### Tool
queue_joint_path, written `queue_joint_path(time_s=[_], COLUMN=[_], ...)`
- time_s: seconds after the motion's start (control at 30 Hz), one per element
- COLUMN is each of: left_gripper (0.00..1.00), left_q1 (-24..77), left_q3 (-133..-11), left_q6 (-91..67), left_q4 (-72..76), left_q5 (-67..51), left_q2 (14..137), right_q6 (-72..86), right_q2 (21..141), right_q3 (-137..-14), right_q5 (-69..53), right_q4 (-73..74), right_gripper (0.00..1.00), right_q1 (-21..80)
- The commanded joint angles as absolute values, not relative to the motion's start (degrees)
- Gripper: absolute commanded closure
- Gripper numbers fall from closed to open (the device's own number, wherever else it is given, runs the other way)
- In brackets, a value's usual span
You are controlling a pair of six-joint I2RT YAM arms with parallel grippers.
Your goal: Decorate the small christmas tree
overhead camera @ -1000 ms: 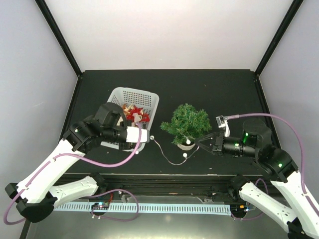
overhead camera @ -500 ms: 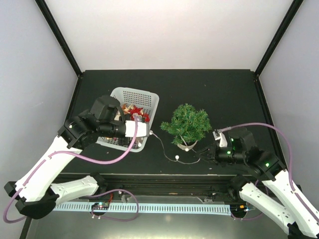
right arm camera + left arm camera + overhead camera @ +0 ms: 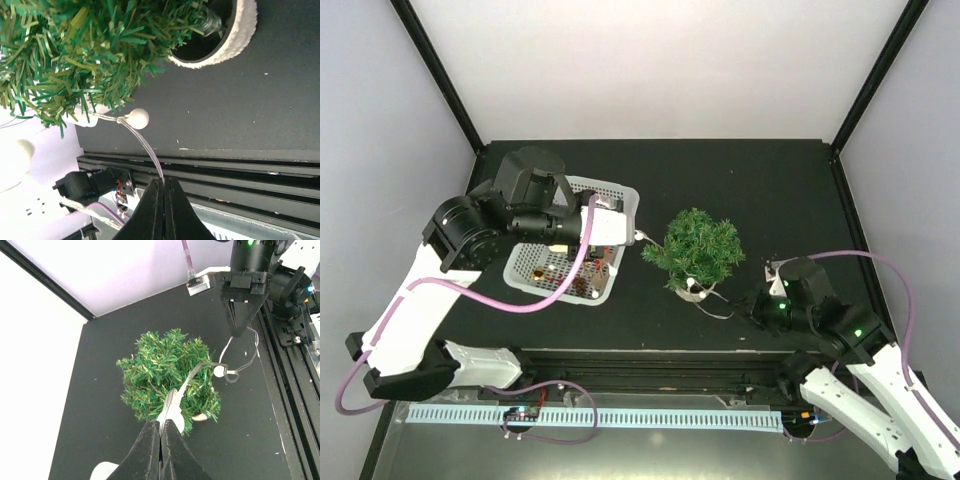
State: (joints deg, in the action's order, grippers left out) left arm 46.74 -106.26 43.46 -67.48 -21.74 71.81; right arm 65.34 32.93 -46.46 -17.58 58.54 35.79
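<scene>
Lifted toward the upper left of the top view since the earlier frames, the left arm has drawn its end of the cord off the table, and the right arm has been pulled back toward the lower right. As a result, the small christmas tree, which stands in its whitish pot near the middle of the table, now has the light string laid across its lower front branches.

One end of the string is pinched between the pressed-together fingers of the left hand, just left of the tree. The other end is pinched the same way by the right hand, low at the lower right of the pot. A white bulb hangs at the foliage edge.

The step in hand is judged to be draping. It would be done best if slack were fed from the right while the left end is carried round the far side of the branches. That way the cord settles into the needles and is not drawn tight, since a tight cord could tip the light pot.

Room for moving is mixed:
- **Open table:** it is seen above and to the right of the tree.
- **White basket:** it lies close under the left hand.
- **Front rail:** it runs close below the right hand, so little room is left there.
</scene>
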Motion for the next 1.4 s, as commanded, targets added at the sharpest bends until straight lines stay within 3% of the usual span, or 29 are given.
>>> queue_joint_path(time_s=[0.0, 0.63, 1.37], left_gripper=[0.98, 0.98, 0.98], left_q1=[48.47, 53.43, 53.61], left_q3=[-112.19, -133.53, -135.08], left_q6=[45.70, 51.88, 54.76], left_q4=[-70.86, -66.91, -47.59], left_q5=[-20.55, -13.45, 2.05], left_q2=[74.78, 91.21, 98.25], right_q6=[68.73, 80.72, 92.06], right_q2=[31.00, 26.51, 16.50], right_q3=[-44.94, -34.22, -30.61], right_q5=[-12.97, -12.30, -4.16], right_q4=[60.08, 49.02, 51.86], right_gripper=[0.98, 0.89, 0.84], right_q1=[35.06, 34.29, 32.96])
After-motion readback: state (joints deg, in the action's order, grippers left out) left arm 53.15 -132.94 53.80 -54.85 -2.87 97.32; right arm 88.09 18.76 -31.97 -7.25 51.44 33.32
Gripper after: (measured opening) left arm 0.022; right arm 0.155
